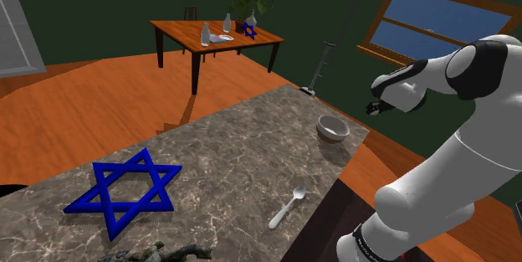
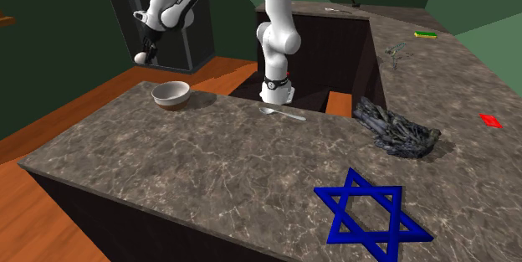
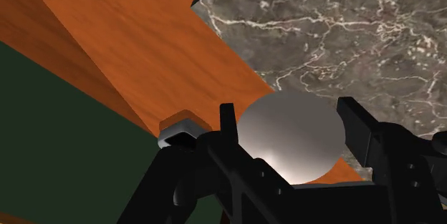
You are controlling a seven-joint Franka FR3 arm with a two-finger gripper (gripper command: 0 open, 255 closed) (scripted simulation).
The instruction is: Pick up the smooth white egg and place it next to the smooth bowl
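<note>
A smooth pale egg (image 3: 290,140) sits clasped between the two black fingers of my gripper (image 3: 288,108), which is shut on it. In the second exterior view the gripper (image 2: 144,53) hangs in the air above and to the left of the white bowl (image 2: 171,95), a little beyond the counter's corner. The shoulder view shows the gripper (image 1: 374,108) up and to the right of the bowl (image 1: 332,128), which stands near the far corner of the dark marble counter (image 1: 251,160). Below the egg I see the counter's corner (image 3: 344,29) and orange floor.
A blue star-shaped frame (image 1: 125,189) lies on the counter's near part. A white spoon (image 1: 287,208) rests by the edge close to the stand. A dark tangled heap (image 2: 397,131) lies further along. A wooden table (image 1: 213,34) with bottles stands across the room.
</note>
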